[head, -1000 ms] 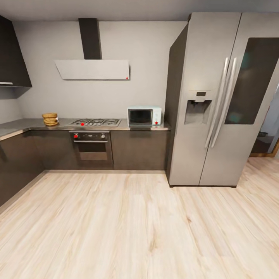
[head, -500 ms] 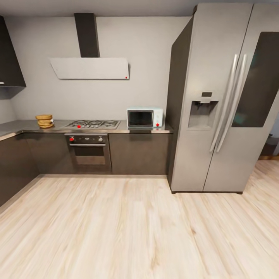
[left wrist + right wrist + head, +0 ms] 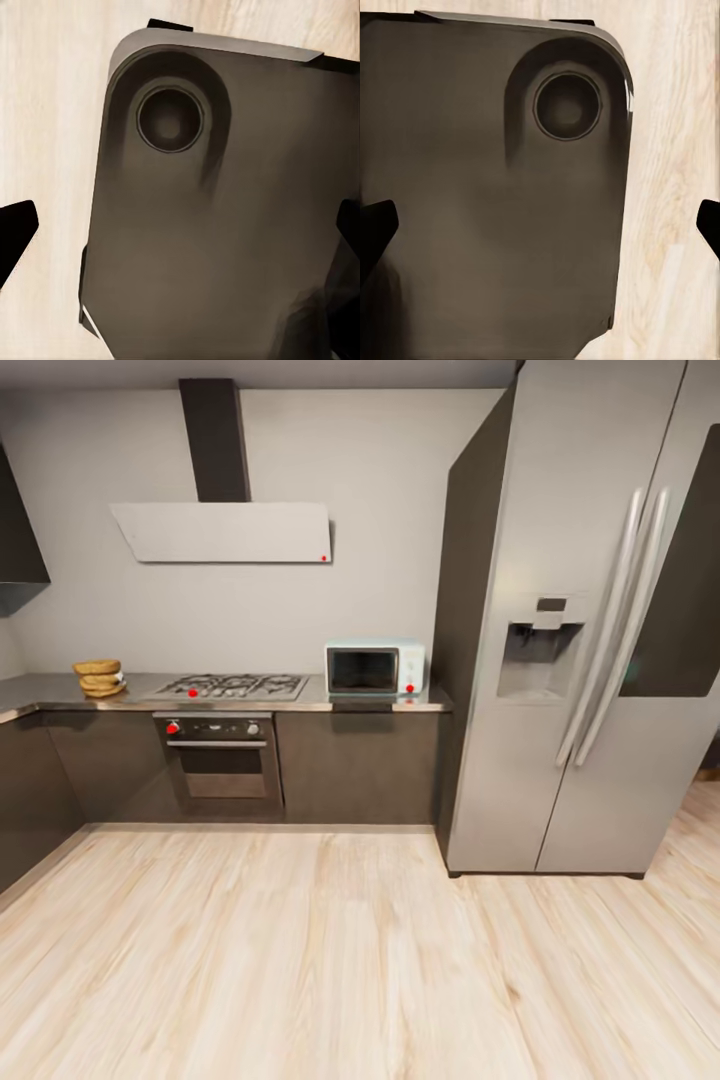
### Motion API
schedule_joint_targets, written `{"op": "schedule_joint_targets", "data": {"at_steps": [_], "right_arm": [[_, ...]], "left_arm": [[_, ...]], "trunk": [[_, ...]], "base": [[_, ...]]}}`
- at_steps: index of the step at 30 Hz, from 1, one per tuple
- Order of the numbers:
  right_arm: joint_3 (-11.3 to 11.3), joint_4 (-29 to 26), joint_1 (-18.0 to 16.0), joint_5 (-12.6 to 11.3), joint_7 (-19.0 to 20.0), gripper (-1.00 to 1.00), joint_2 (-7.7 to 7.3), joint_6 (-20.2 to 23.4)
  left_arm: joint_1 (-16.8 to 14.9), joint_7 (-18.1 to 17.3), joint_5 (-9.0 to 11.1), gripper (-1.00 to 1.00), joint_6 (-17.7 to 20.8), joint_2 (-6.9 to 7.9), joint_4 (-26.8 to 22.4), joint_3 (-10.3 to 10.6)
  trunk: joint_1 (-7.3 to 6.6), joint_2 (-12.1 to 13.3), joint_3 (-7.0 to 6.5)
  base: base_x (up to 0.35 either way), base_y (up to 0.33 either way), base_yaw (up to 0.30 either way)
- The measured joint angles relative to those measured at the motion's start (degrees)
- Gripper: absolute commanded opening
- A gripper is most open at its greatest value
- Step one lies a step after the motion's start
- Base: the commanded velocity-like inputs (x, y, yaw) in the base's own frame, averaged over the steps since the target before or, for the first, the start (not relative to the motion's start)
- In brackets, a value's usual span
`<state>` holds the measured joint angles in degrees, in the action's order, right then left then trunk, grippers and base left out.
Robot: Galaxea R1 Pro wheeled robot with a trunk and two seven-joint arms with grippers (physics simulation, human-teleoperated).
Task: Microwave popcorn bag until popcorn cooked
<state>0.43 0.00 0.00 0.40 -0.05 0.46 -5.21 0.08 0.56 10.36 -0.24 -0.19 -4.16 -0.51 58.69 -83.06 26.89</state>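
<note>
Popcorn bag (image 3: pixel 99 679) sits at the countertop's (image 3: pixel 310 703) far left end, beyond the gas hob (image 3: pixel 238 686); the microwave (image 3: pixel 374 667) stands at the right end beside the fridge (image 3: pixel 590 640). Both grippers' fingers (image 3: pixel 15 232) (image 3: pixel 375 229) look spread, holding nothing. The robot should probably steer leftward, stopping square to the bag.

Popcorn bag (image 3: pixel 99 678): tan-brown paper sack, wrinkled in horizontal folds, upright at the far left end of the countertop (image 3: pixel 130 690). Countertop: light-grey slab with a thin steel edge. Microwave (image 3: pixel 374 667): pale-blue box, dark glass door shut, standing at the countertop's right end, well apart from the bag.
</note>
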Motion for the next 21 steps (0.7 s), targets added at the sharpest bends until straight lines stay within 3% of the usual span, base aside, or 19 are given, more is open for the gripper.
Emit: {"op": "schedule_joint_targets", "data": {"at_steps": [9,21], "right_arm": [[0.0,0.0,0.0,0.0,0.0,1.0,-0.14,0.0],[-0.2,0.0,0.0,-0.3,0.0,1.0,-0.27,-0.1]], "left_arm": [[0.0,0.0,-0.1,1.0,0.0,-0.06,0.0,-0.1],[0.0,0.0,-0.1,1.0,0.0,-0.06,0.0,-0.1]], "trunk": [[0.0,0.0,0.0],[0.0,0.0,0.0]], "base": [[0.326,0.0,0.082],[0.326,0.0,0.006]]}}
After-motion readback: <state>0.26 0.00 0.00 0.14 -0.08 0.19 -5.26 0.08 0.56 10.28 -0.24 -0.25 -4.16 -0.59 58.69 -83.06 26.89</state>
